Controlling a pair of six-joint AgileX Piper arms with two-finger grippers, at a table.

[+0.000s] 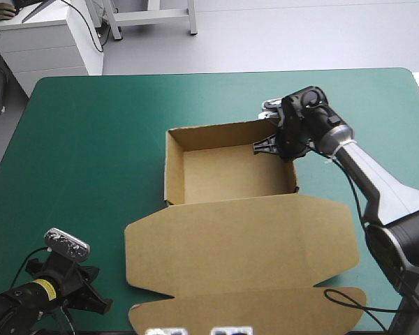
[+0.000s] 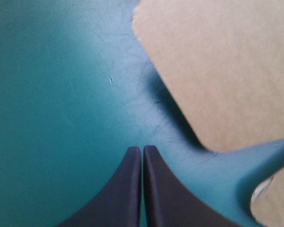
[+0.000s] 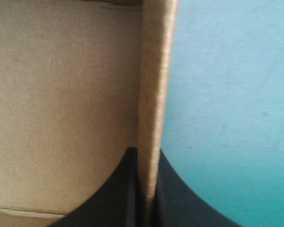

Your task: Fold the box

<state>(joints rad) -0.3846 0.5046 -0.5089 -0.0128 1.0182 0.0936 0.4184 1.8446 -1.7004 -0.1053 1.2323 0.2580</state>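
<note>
Right of centre, our right gripper (image 1: 279, 145) is clamping the box (image 1: 230, 174) wall. We are aiming to square it upright. The left gripper (image 1: 98, 301), lower left, is clenched and empty.

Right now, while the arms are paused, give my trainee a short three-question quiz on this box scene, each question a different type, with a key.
1. Fill the blank: the box has its lid lying ____ on the table.
2. True or false: the left gripper holds the box.
3. The right gripper is shut on which part? A the lid; B a raised side wall; C the floor of the tray.
Key: 1 flat; 2 false; 3 B.
</note>
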